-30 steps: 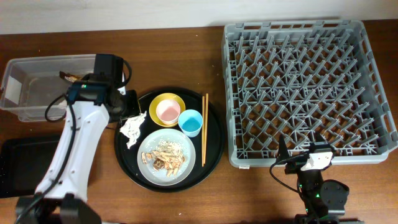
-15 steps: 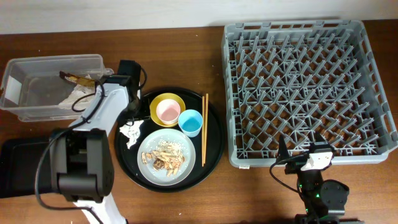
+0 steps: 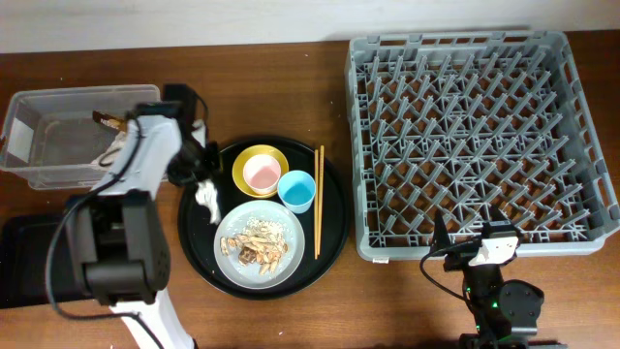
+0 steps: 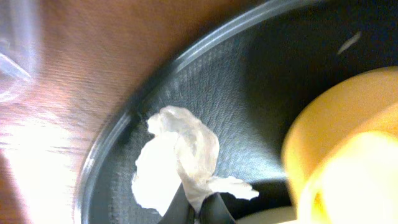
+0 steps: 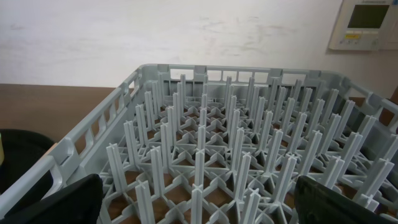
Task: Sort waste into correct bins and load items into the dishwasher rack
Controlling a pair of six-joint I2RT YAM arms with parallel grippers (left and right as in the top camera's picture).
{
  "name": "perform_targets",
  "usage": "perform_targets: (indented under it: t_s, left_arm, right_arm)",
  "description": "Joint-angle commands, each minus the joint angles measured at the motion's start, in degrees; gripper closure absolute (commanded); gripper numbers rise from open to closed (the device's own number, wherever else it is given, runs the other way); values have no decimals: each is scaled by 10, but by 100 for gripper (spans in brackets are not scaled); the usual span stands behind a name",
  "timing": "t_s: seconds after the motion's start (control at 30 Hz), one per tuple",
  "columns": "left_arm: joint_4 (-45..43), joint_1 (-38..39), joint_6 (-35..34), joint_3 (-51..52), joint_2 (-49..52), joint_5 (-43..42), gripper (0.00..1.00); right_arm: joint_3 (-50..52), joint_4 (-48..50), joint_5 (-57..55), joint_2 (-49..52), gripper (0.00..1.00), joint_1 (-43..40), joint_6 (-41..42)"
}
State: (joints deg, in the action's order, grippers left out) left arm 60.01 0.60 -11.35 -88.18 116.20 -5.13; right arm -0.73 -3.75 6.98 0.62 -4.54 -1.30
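My left gripper (image 4: pixel 199 210) is shut on the crumpled white paper napkin (image 4: pixel 180 158), which hangs over the left part of the round black tray (image 3: pixel 334 218); the overhead view shows the napkin (image 3: pixel 205 197) too. A brown-gold piece (image 3: pixel 108 119) lies in the clear box (image 3: pixel 39 107). The yellow bowl (image 3: pixel 242 160) holds the pink cup (image 3: pixel 262 174). The blue cup (image 3: pixel 297 191), the chopsticks (image 3: pixel 318 199) and the grey plate (image 3: pixel 288 225) with food scraps (image 3: pixel 257 242) lie on the same tray. My right gripper (image 5: pixel 199 199) is open and empty at the front edge of the grey rack (image 3: pixel 475 126).
The shallow black tray (image 3: pixel 24 257) lies at the front left, partly under my left arm. The yellow bowl (image 4: pixel 336 118) is close to the right of my left jaws. The rack (image 5: pixel 211 143) fills the right wrist view.
My left arm has swung round and its wrist has come down at the tray's left edge. The napkin looks narrower and pulled up, now pinched in the jaws. The right arm has not moved.
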Motion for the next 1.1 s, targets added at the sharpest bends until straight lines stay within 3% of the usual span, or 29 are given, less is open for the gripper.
perform_targets:
  t_s: [0.0,0.13,0.23,0.37,0.4,0.43,0.53,0.6,0.73,0.8,0.93,0.97,1.03,1.07]
  left_arm:
    - [-3,-32,-8,-76,-68,-97,100]
    - [-93,-79,-76,-99,-91,-97,100]
    - [-163,-121,-88,-99,-91,-94,100]
    - [-222,-169,-88,-97,-90,28,99]
    - [-225,-176,-88,-97,-89,54,95]
    - [-225,-182,-88,-97,-87,71,67]
    - [-222,-198,-88,-97,-86,92,62]
    - [-216,-199,-88,-97,-87,88,49]
    - [-154,-203,-89,-97,-120,12,54]
    - [-114,-216,-104,-97,-162,15,62]
    - [1,-262,-105,-97,-270,15,61]
    - [34,-278,-105,-97,-293,19,57]
    - [79,-309,-105,-97,-317,26,1]
    - [99,-322,-105,-97,-323,26,1]
  right_arm:
    - [4,-1,1,-4,2,-3,2]
    - [4,-1,1,-4,2,-3,2]
    - [4,-1,1,-4,1,-3,2]
    - [4,-1,1,-4,2,-3,2]
    - [4,-1,1,-4,2,-3,2]
    - [4,-1,1,-4,2,-3,2]
    - [4,-1,1,-4,2,-3,2]
    - [4,-1,1,-4,2,-3,2]
    - [4,-1,1,-4,1,-3,2]
    - [4,-1,1,-4,2,-3,2]
    - [4,-1,1,-4,2,-3,2]
    - [4,-1,1,-4,2,-3,2]
    - [4,-1,1,-4,2,-3,2]
    - [4,-1,1,-4,2,-3,2]
